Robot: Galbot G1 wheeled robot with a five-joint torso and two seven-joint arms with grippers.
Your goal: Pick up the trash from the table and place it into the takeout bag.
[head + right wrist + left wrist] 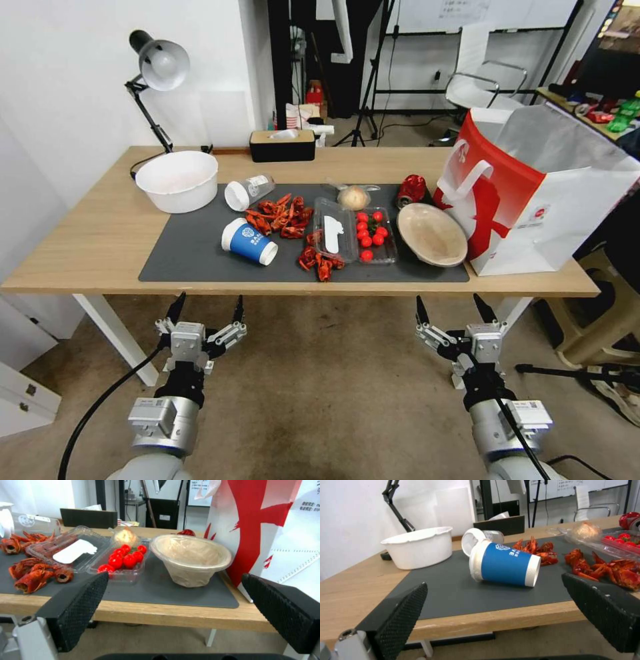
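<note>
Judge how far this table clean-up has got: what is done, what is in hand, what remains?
Done: nothing. In hand: nothing; the left pincer and right pincer hang open in front of the table edge. Left: the beige bowl, red can, blue cup, lidded clear cup and wrapped bun, all outside the takeout bag.

The tabletop (80,253) left of the mat (187,257) holds the white bowl. Crayfish shells (280,217), a clamshell tray (353,233) and the beige bowl (432,235) crowd the mat's middle and right. The takeout bag (533,193) blocks the right end, touching the bowl.
</note>
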